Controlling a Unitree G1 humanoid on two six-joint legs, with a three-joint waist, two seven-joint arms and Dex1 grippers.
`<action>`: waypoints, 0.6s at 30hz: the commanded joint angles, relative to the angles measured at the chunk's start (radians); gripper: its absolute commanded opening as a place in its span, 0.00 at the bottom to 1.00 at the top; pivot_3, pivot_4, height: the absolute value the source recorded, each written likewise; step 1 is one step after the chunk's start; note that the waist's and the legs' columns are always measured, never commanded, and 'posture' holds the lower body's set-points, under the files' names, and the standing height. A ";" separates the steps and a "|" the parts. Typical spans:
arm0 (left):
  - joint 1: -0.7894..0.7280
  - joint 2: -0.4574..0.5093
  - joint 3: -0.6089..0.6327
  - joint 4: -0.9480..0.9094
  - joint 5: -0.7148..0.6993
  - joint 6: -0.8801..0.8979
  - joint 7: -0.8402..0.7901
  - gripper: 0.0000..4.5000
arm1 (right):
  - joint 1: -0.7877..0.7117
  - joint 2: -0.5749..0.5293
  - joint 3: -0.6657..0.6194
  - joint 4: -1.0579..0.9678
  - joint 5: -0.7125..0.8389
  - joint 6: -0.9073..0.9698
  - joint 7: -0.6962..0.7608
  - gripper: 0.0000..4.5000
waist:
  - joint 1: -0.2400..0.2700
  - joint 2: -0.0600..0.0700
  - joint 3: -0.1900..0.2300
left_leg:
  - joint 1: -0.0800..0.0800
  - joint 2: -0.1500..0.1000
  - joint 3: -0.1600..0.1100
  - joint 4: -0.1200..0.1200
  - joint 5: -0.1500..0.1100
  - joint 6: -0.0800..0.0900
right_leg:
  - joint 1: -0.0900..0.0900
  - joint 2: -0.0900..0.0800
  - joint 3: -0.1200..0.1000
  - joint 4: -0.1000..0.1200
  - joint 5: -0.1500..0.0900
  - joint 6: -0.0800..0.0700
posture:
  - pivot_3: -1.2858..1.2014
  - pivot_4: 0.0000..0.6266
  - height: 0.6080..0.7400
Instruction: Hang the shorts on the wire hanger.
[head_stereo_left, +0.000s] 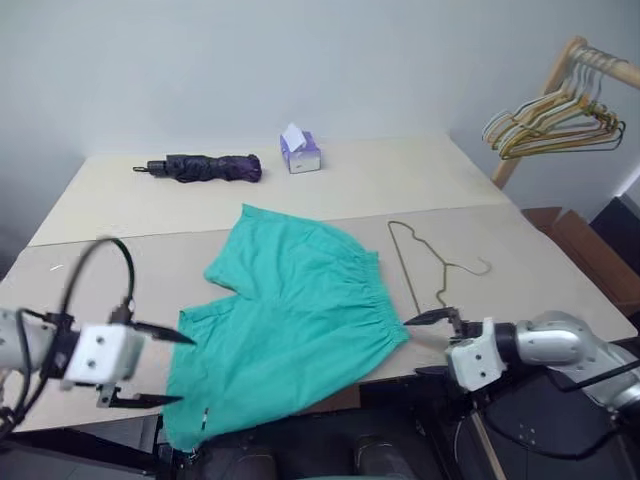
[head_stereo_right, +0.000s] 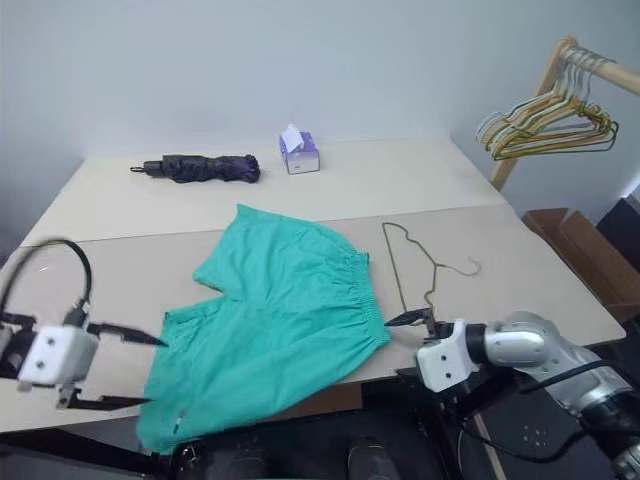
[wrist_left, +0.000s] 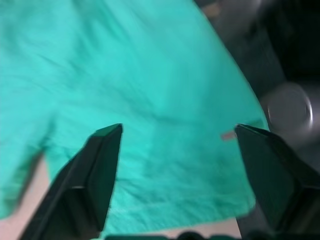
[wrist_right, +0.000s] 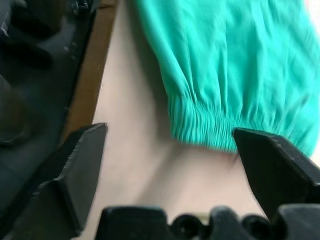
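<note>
The left pincer (head_stereo_left: 160, 366) hangs wide open and empty beside a leg hem of the shorts (head_stereo_left: 290, 320), which lie flat on the counter (head_stereo_left: 520, 270), one leg drooping over its near edge. Limp, light cloth, best pinched at the gathered waistband. The stiff, thin wire hanger (head_stereo_left: 425, 262) lies just right of it; the right pincer (head_stereo_left: 432, 345) gapes empty near the waistband.

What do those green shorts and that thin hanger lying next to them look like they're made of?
The shorts look like soft, matte woven fabric: they wrinkle, and the waistband is gathered as if elasticated. The wire hanger looks like thin bent metal wire with a dull olive-grey finish; whether that is paint or a coating can't be told.
</note>
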 joint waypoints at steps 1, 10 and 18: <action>-0.103 -0.011 0.052 -0.050 -0.214 0.220 0.053 0.85 | 0.016 -0.028 -0.149 -0.074 0.236 0.311 0.047 1.00 | 0.005 -0.001 0.001 | 0.000 0.000 0.000 0.000 0.000 0.000 | 0.000 0.000 0.000 0.000 0.000 0.000 | 0.52 0.08 1.00; -0.360 -0.187 -0.078 -0.167 -0.272 0.451 0.305 0.85 | -0.175 0.132 -0.209 -0.005 0.182 1.113 -0.261 1.00 | 0.001 -0.002 0.002 | -0.001 0.000 0.000 0.000 0.000 0.000 | -0.001 0.001 0.001 0.000 0.003 0.005 | 0.50 0.06 1.00; -0.453 -0.261 -0.135 -0.153 -0.237 0.497 0.314 0.85 | -0.320 0.282 -0.182 0.090 0.178 1.421 -0.258 1.00 | -0.009 -0.002 0.002 | -0.007 -0.001 -0.001 0.001 0.000 0.000 | -0.005 0.001 0.000 -0.001 0.004 0.006 | 0.50 0.04 1.00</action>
